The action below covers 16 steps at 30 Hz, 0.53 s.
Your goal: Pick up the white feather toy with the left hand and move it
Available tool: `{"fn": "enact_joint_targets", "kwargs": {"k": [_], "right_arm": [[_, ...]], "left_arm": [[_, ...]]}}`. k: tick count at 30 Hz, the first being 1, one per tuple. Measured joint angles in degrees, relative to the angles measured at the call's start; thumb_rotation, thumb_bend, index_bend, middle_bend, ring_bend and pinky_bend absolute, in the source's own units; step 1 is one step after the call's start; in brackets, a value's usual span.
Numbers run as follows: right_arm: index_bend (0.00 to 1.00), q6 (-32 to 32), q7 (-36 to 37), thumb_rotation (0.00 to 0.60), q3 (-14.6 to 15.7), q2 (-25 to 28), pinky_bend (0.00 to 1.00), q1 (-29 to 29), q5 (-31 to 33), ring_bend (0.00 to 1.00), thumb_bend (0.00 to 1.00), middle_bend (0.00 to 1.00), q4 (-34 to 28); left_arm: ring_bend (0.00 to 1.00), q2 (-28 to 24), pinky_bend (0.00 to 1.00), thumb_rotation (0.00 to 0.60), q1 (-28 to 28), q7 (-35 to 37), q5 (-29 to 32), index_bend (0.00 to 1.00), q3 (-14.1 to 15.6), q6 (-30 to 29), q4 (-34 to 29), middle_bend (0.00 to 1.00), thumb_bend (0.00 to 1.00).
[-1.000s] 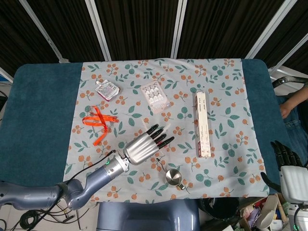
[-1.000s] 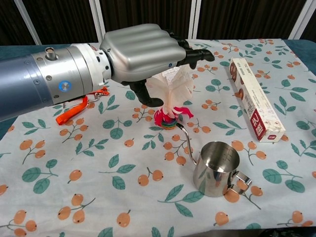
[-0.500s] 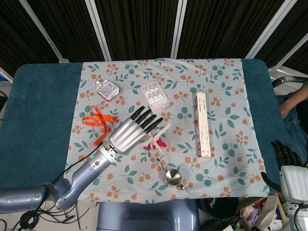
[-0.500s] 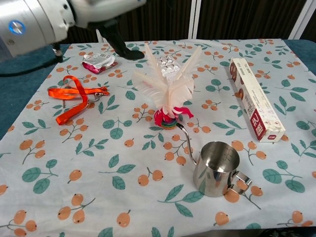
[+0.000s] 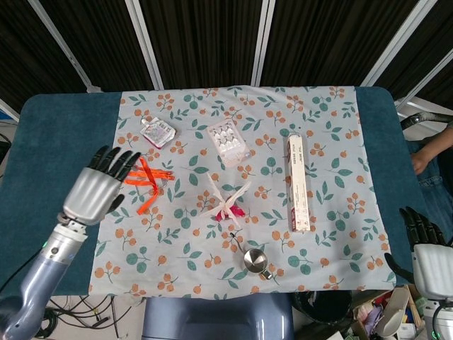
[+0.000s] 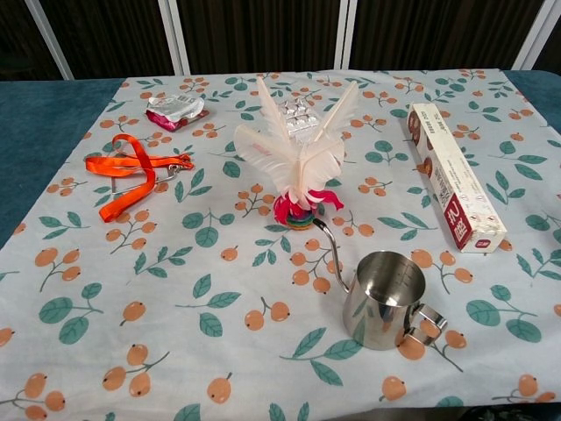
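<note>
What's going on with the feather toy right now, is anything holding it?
Nothing holds it. The white feather toy stands upright on the floral cloth, just behind the spout of the steel pitcher. The left hand hangs open off to the side, next to the orange ribbon, well clear of the toy. The right hand sits open at the table's near right corner. The pickup is not yet done.

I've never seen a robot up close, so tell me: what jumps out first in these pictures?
Probably the white feather toy, standing upright mid-cloth on its pink base, just behind a shiny metal jug. Next, the silver left hand with dark spread fingers, hovering empty at the cloth's left edge beside an orange ribbon.
</note>
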<state>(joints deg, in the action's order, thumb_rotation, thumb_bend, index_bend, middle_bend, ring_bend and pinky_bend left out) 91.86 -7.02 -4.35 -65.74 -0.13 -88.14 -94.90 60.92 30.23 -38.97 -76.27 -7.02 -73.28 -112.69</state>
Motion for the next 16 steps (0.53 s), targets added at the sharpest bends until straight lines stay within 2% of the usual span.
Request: {"fn": "enact_joint_targets", "kwargs": {"k": [7, 11, 16], "right_arm": [[0.04, 0.1, 0.2, 0.6, -0.1, 0.0, 0.16, 0.0, 0.1, 0.1, 0.16, 0.06, 0.1], [0.04, 0.2, 0.2, 0.6, -0.1, 0.1, 0.16, 0.0, -0.1, 0.1, 0.16, 0.06, 0.1], [0.04, 0.5, 0.4, 0.6, 0.0, 0.1, 0.16, -0.1, -0.5, 0.1, 0.16, 0.06, 0.1]], "left_arm": [[0.02, -3.3, 0.07, 0.6, -8.7, 10.6, -2.1, 0.01, 5.4, -6.0, 1.4, 0.08, 0.2], [0.02, -3.8, 0.05, 0.6, -12.3, 18.6, -5.7, 0.0, 7.9, -9.7, 5.8, 0.07, 0.2], [0.02, -3.5, 0.05, 0.6, -14.7, 26.0, -10.7, 0.0, 9.7, -12.4, 12.2, 0.07, 0.18]]}}
